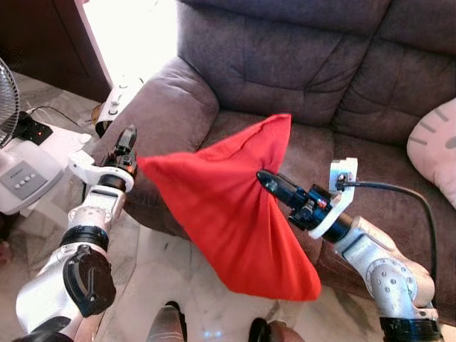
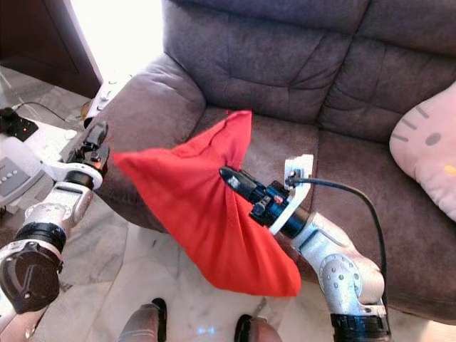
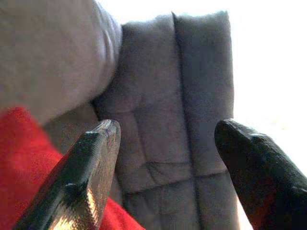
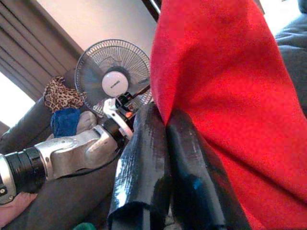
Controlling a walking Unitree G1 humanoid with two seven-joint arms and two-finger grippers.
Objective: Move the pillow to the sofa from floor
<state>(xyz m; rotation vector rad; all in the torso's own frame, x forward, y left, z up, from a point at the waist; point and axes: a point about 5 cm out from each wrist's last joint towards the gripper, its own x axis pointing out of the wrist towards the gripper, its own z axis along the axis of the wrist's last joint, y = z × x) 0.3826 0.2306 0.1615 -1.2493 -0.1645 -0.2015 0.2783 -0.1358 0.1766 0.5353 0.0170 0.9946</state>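
Note:
The red pillow (image 1: 228, 206) hangs in the air in front of the dark grey sofa (image 1: 285, 64), with its upper corner over the seat edge. My right gripper (image 1: 262, 176) is shut on a pinch of the red fabric near the pillow's middle; the right wrist view shows the fingers (image 4: 144, 143) pressed together against the cloth. My left gripper (image 1: 128, 135) stands open beside the pillow's left corner, pointing up along the sofa's armrest (image 1: 167, 100). In the left wrist view its fingers (image 3: 96, 158) are apart with sofa cushions between them and red cloth (image 3: 19, 153) off to one side.
A pale cartoon-cat cushion (image 1: 436, 146) lies on the sofa's right seat. A standing fan (image 1: 6, 100) with a white base (image 1: 25, 178) and a power strip (image 1: 30, 130) are on the left. Marble floor (image 1: 185, 285) lies below the pillow.

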